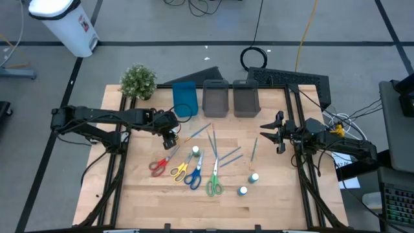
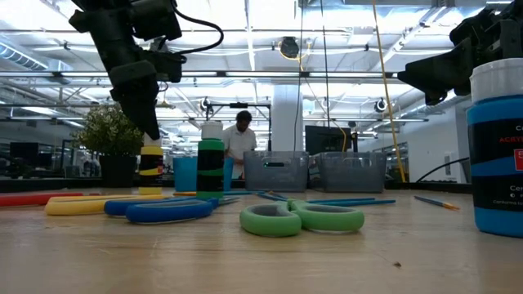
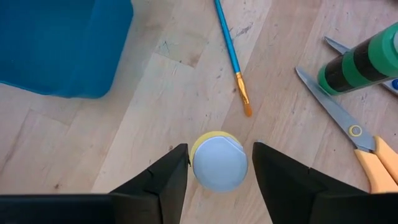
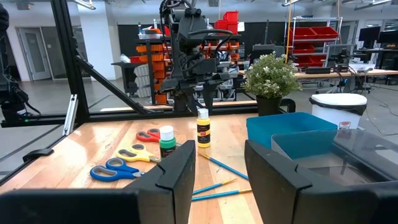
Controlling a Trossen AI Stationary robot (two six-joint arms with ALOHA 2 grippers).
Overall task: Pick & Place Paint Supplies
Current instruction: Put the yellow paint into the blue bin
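A small yellow-and-black bottle with a white cap (image 3: pixel 219 165) stands upright on the table. My left gripper (image 3: pixel 219 148) hangs open right above it, pointing steeply down, with a fingertip on either side of the cap (image 4: pixel 203 112) and a narrow gap at each. A green bottle (image 1: pixel 195 151) stands a little nearer the table's middle. Red (image 1: pixel 157 166), yellow (image 1: pixel 180 170), blue (image 1: pixel 193 177) and green scissors (image 1: pixel 213 185) lie flat in a row. Thin blue brushes (image 1: pixel 226 155) lie around them. My right gripper (image 1: pixel 272 133) waits open and level at the table's right side.
A blue bin (image 1: pixel 184 99) and two grey bins (image 1: pixel 215 97) (image 1: pixel 246 97) stand along the far edge, with a potted plant (image 1: pixel 138 81) at the far left corner. Two white-capped bottles (image 1: pixel 253 177) (image 1: pixel 242 191) stand near the front right. A person shows in the room behind the table.
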